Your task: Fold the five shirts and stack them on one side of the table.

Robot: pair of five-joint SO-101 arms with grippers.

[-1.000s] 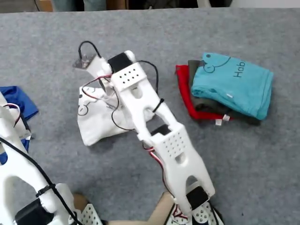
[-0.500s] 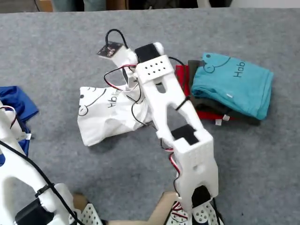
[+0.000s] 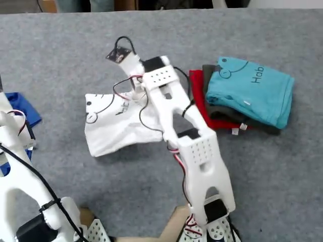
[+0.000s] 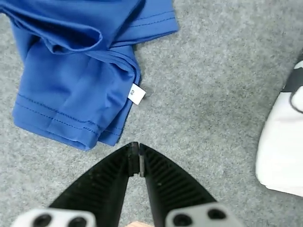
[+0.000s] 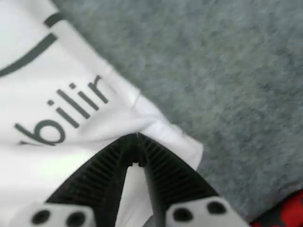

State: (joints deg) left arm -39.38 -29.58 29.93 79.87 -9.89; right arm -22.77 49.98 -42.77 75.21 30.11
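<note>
Grey felt-textured desk (image 3: 60,50) with a short fuzzy nap. The white shirt (image 3: 113,128) lies near the middle of the desk, loosely folded into a lumpy, roughly rectangular bundle of soft thin knit with dark printed lettering and curved line art on top. The right gripper (image 5: 137,151) is closed on nothing over the white shirt, its black ribbed jaws at a raised crease at the edge of the cloth just beside the lettering; the fabric puckers into a small peak at the tips. The white plastic right arm, with red and black wires looped along it, stretches over the shirt's side nearest the stack. The stack sits to that side, close to the white shirt: the teal shirt (image 3: 252,93) on top, a neat flat rectangle with dark print; the dark olive shirt (image 3: 222,115) under it with its edges showing; the red shirt (image 3: 197,83) at the bottom, sticking out as a strip toward the white shirt. The blue shirt (image 4: 66,80) is at the opposite side of the desk, well apart from the stack, crumpled smooth jersey with stitched hems and a small white tag (image 4: 137,93). The left gripper (image 4: 136,161) is closed on nothing, jaw tips touching, held over bare felt just beside the blue shirt's hem.
</note>
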